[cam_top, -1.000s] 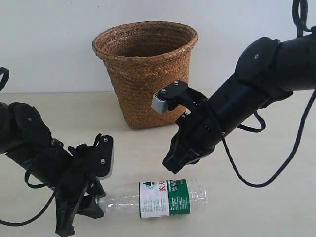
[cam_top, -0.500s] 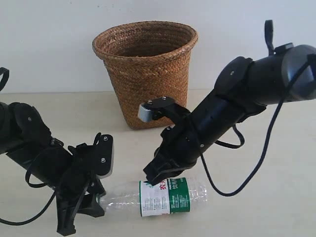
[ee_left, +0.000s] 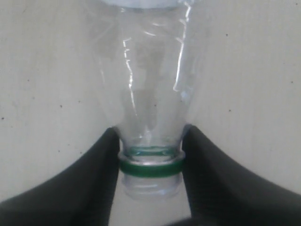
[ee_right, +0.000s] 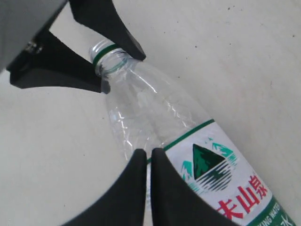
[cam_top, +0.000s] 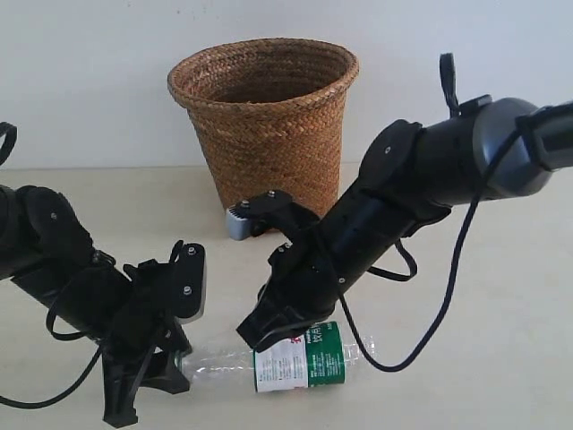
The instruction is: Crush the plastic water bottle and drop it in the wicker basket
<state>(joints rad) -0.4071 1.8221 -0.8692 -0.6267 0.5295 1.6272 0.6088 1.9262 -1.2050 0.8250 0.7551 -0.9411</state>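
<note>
The plastic water bottle (cam_top: pixel 300 360) lies on its side on the table, label toward the right. Its clear shoulder (ee_left: pixel 150 84) fills the left wrist view. My left gripper (cam_top: pixel 179 363) is shut on the bottle's neck, and both black fingers (ee_left: pixel 106 157) press just above the green ring (ee_left: pixel 150 168); the mouth shows no cap. My right gripper (ee_right: pixel 149 153) is shut with nothing between the jaws. Its tips sit on top of the bottle (ee_right: pixel 155 113) at the label's near edge. The wicker basket (cam_top: pixel 264 134) stands upright behind the bottle.
The pale table (cam_top: pixel 501 358) runs back to a white wall. The right arm (cam_top: pixel 403 197) slants down across the front of the basket. A cable (cam_top: pixel 448 287) loops under that arm.
The right arm has swung down and to the left, bringing its shut jaws from above the bottle's label onto the bottle. The left gripper and the bottle have stayed put.
</note>
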